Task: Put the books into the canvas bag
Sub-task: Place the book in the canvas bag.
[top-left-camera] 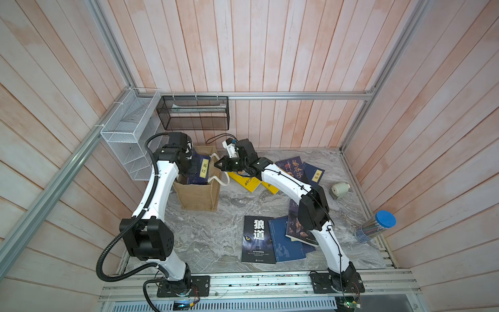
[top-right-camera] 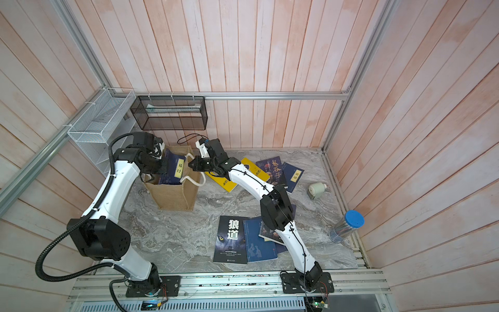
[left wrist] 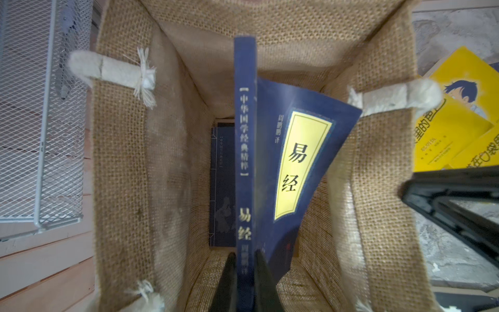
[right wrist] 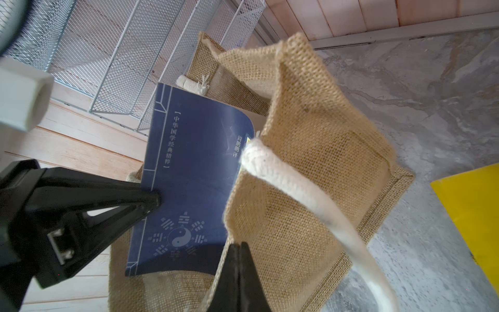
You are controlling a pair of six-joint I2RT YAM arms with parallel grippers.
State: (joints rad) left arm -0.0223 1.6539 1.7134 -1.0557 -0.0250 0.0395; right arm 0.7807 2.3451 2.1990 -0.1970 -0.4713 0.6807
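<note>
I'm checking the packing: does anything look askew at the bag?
Yes. The navy book, pinched at its spine by the left gripper, has its front cover splayed open and curled against the canvas bag. The right gripper pinches the bag's rim, tugging it out of shape.

The left arm (top-left-camera: 159, 189) and the right arm (top-left-camera: 283, 183) share glossy white shell links, dotted with small dark screws, between boxy black joint housings. A ribbed black hose (top-left-camera: 108, 251) runs along the left, a thin tied black cable (top-left-camera: 334, 243) along the right. The left gripper (left wrist: 245, 254) and right gripper (right wrist: 239, 244) are matte black.
</note>
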